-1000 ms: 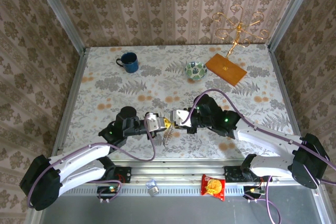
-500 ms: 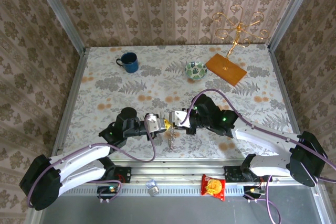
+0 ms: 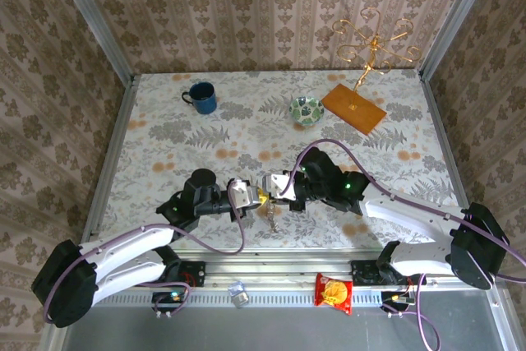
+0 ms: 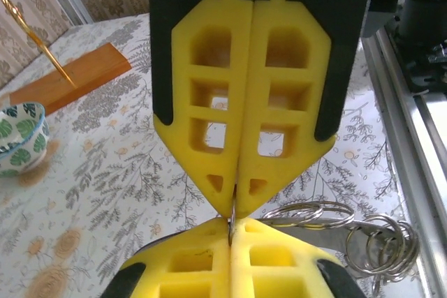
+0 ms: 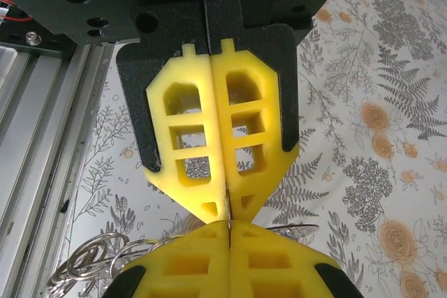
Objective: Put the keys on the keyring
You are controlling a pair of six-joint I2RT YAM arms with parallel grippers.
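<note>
Left claw [image 4: 235,204] clenched, yellow pads flush, a thin metal edge nipped at the very tips. Keyring [image 3: 269,218] (a bunch of silvery loops) hangs from the point where both claws meet, low over the counter [image 3: 164,162] near its front edge. Right claw [image 5: 226,204] clenched too, tip to tip against the left, pinching the same metal edge.

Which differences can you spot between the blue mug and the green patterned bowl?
The mug is plain dark blue; the bowl is green and white, patterned. The mug has a side handle; the bowl has none. The mug stands toward the far left, the bowl nearer the middle. Both sit upright, open side up.
</note>
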